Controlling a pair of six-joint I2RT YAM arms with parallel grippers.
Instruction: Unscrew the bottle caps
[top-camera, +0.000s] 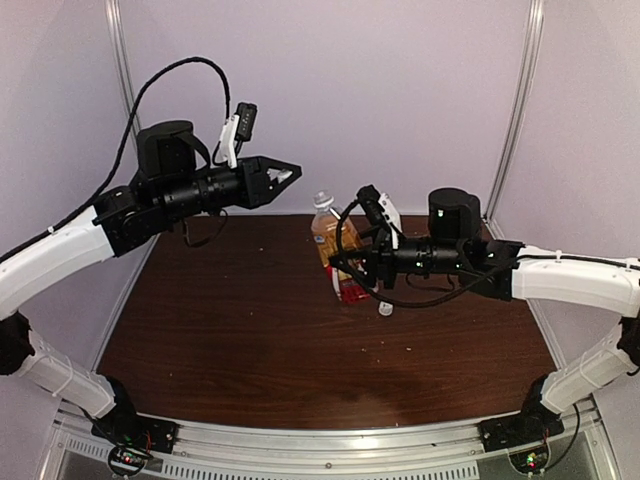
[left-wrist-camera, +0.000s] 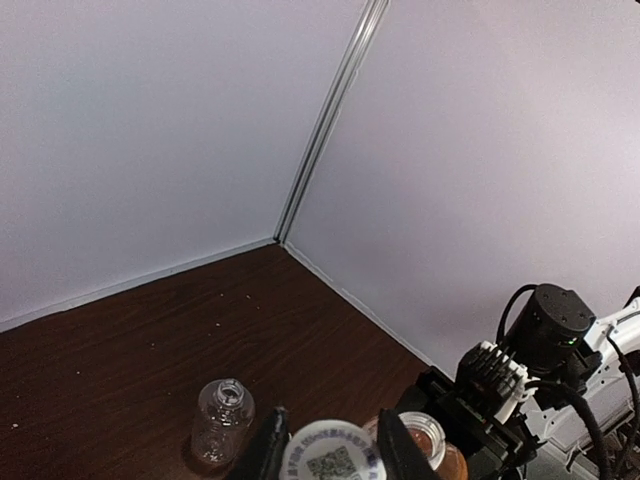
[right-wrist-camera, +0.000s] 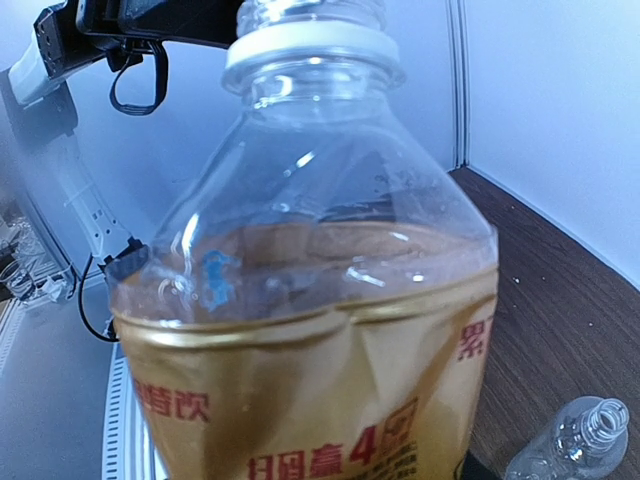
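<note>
left pincer (top-camera: 288, 172): raised, pinching round white plastic screw cap (left-wrist-camera: 333, 458); weak pinch could drop it. right pincer (top-camera: 345, 266): clamped on open amber-liquid plastic bottle with red-white label (top-camera: 337, 248); tipping could spill it. second white cap (top-camera: 385, 309): on dark brown desk (top-camera: 250, 330).

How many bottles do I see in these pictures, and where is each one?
2. The amber bottle is held uncapped in the right gripper. The clear bottle stands on the table near it, also open. No other bottle shows.
</note>
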